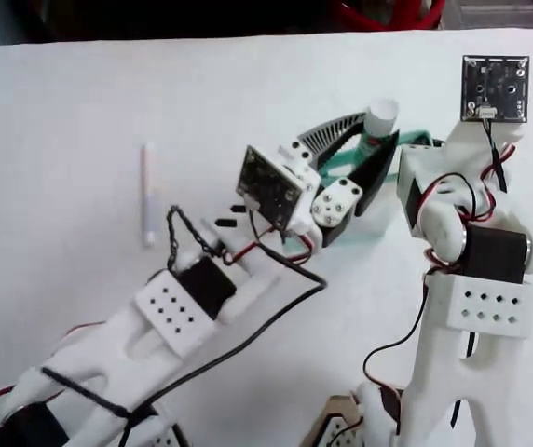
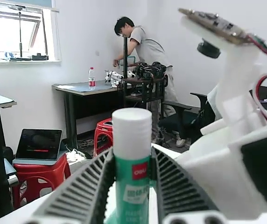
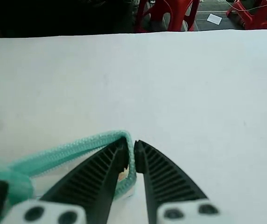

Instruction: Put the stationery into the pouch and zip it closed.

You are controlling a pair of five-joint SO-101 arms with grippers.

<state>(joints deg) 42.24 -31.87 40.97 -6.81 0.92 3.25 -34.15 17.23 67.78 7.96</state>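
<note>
A pen [image 1: 148, 196] lay loose on the bench [image 1: 61, 93]. The left tool [image 2: 132, 157] clamped a glue stick [image 2: 132, 140] upright by the pouch [image 3: 68, 151]; it was probably light, rigid and slick, best gripped mid-barrel. The right tool [image 3: 131, 149] pinched the pouch's soft, floppy rim.

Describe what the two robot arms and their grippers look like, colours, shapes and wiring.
Both the left arm and right arm have white plastic shells with black motor blocks and plates dotted with small holes. Thin red and black cables run along them. Each wrist carries a square circuit board. The left gripper and right gripper have dark, tapered, ribbed fingers.
</note>
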